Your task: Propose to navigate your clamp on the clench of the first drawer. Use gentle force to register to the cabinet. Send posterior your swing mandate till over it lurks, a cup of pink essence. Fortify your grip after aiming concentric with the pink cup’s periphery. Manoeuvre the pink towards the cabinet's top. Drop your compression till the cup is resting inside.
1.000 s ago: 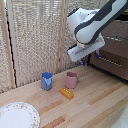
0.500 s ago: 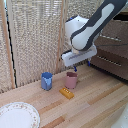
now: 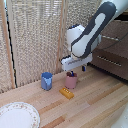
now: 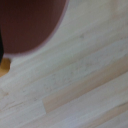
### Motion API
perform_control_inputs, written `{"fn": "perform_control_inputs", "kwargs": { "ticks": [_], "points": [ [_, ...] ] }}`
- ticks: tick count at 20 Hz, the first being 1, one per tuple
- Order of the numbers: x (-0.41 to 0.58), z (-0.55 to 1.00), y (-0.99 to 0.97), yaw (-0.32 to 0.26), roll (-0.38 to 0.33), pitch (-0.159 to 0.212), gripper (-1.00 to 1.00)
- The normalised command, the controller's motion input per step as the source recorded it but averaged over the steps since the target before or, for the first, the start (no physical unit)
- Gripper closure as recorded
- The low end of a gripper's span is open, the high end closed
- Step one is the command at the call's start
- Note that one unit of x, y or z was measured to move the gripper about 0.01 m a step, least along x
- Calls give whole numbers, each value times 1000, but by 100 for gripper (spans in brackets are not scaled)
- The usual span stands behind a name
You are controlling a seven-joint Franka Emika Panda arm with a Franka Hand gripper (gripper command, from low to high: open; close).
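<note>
The clamp (image 3: 74,73) hangs right at the rim of the pink cup (image 3: 71,80), its fingers reaching down at or into the cup's mouth; they stand wide open and do not have hold of the cup yet, and the wrist view shows only a blurred dark-pink mass (image 4: 30,22) close up. The likeliest trouble, as I judge it, is an off-centre closing: a finger pressing on the rim could tip the light cup or shove it against the yellow block (image 3: 66,93) lying just beside it, or toward the blue cup (image 3: 46,80) standing near it. A weak hold could also let the cup slip on the way up to the cabinet (image 3: 114,52), which stands along the desk's far side. The desk (image 3: 95,107) is pale wooden planking, smooth and level; a patterned plate (image 3: 17,115) sits at its near edge. Behind hangs a light slatted blind (image 3: 35,35).
</note>
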Motion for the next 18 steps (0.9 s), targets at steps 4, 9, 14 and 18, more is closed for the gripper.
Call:
{"fn": "perform_control_inputs", "kwargs": {
  "ticks": [4, 9, 14, 18],
  "points": [
    [393, 14, -75, -34, 147, -10, -100],
    [17, -211, 0, -209, -4, -27, -100],
    [-177, -125, 0, -319, -18, -3, -100],
    [-63, -119, 14, -269, -16, 0, -100]
  ]
}}
